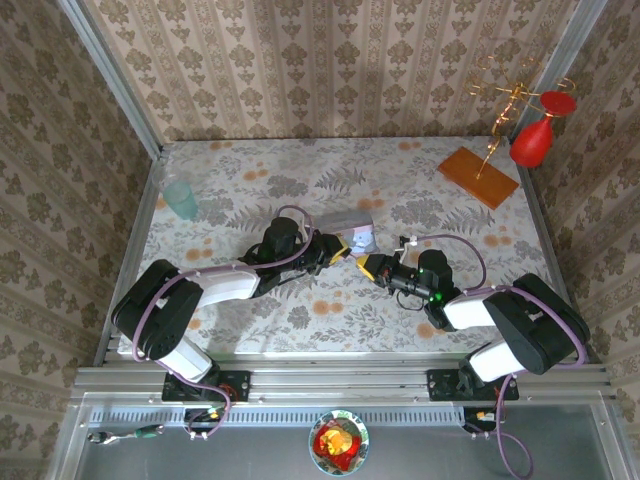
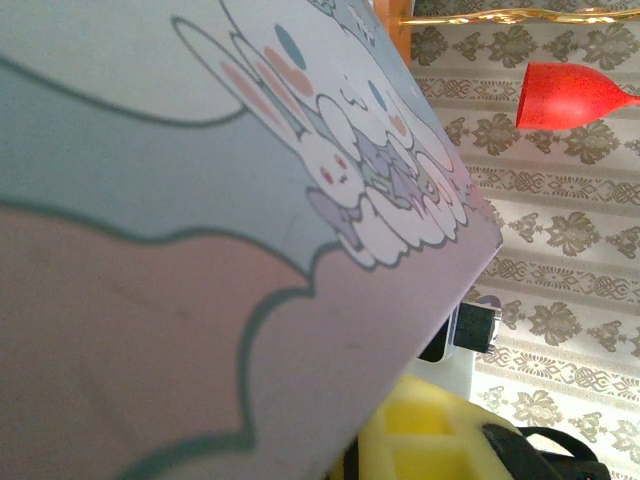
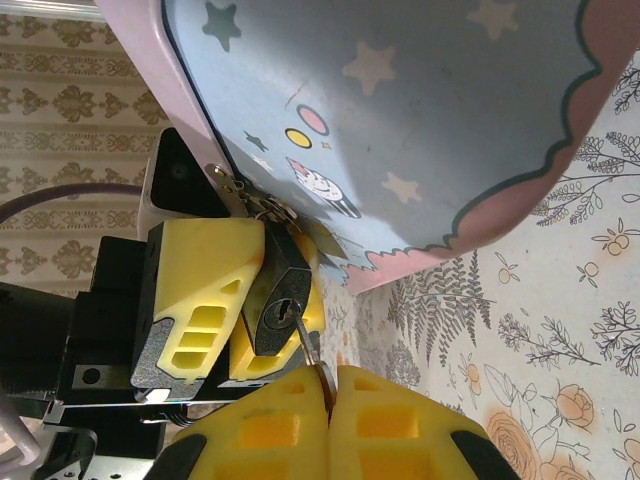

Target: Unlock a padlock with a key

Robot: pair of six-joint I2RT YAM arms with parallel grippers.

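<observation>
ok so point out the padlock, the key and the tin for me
padlock [image 3: 275, 282], right wrist view, on its dark body just above the keyhole
key [image 3: 306, 340], right wrist view, on the thin blade at the keyhole
tin [image 3: 430, 110], right wrist view, on its blue starry face

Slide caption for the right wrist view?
Right gripper holds the key at the keyhole of the padlock, pinched by the left gripper beside the cartoon tin.

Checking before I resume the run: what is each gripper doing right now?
Left gripper: closed, holding the padlock.
Right gripper: closed on the key, its tip at the padlock's keyhole.
</observation>
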